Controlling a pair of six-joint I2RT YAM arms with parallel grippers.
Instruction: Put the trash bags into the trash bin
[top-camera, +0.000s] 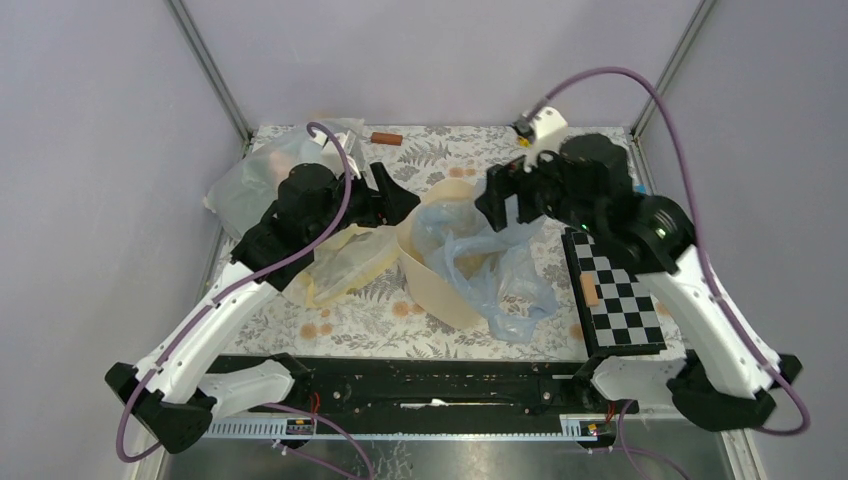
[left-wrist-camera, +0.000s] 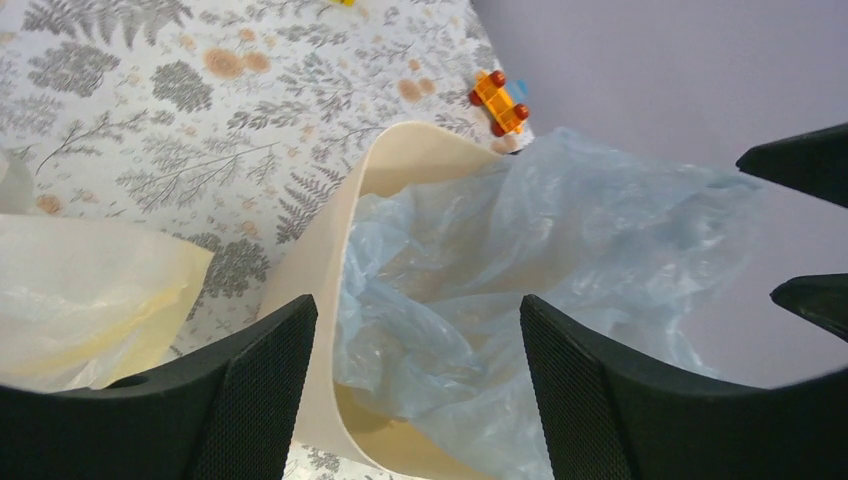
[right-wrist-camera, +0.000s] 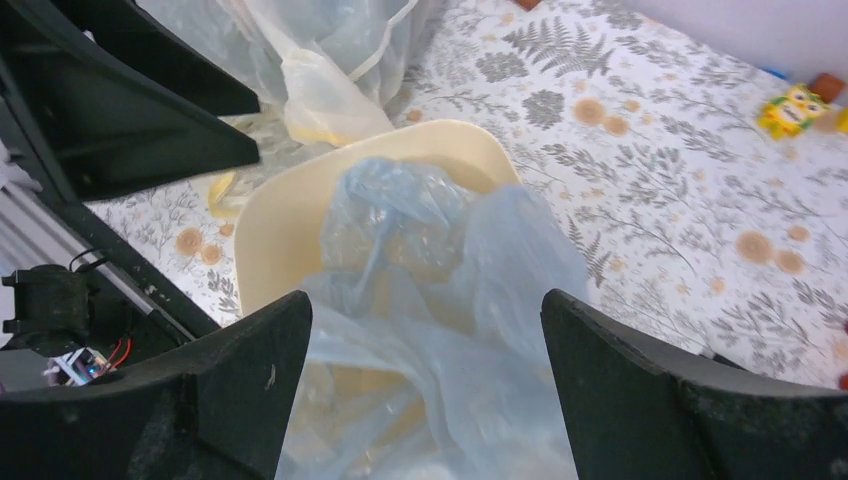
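Starting at the far left of the overhead view, a bulky clear whitish bag (top-camera: 240, 185) lies at the left edge of the floral counter (top-camera: 380, 325), behind the left arm. Just right of it, the left gripper (top-camera: 397, 200) (left-wrist-camera: 415, 310) hangs over the left rim of the bin. Its jaws are spread wide and hold nothing; in its wrist view, the bin's edge and the blue plastic show through the gap. Below that gripper, a pale yellow bag (top-camera: 345, 262) (left-wrist-camera: 90, 290) lies flat on the counter just beside the bin's left wall.

The cream trash bin (top-camera: 430, 290) (left-wrist-camera: 320, 250) (right-wrist-camera: 270, 200) stands near the middle of the counter, between the two arms, with its mouth facing up. The pale blue trash bag (top-camera: 470, 255) (left-wrist-camera: 520, 250) (right-wrist-camera: 440, 240) sits partly inside it, crumpled. The rest of the bag spills over the right rim and trails onto the counter toward the near right.

The right gripper (top-camera: 497, 195) (right-wrist-camera: 425, 300) hangs over the bin's far right corner, above the blue plastic. Its jaws are also wide apart, with nothing pinched between them. Farther right, a black-and-white checkerboard (top-camera: 615, 295) lies along the counter's right edge, just beside the trailing end of the bag. A small yellow toy (top-camera: 523, 128) (right-wrist-camera: 795, 108) sits near the far edge.
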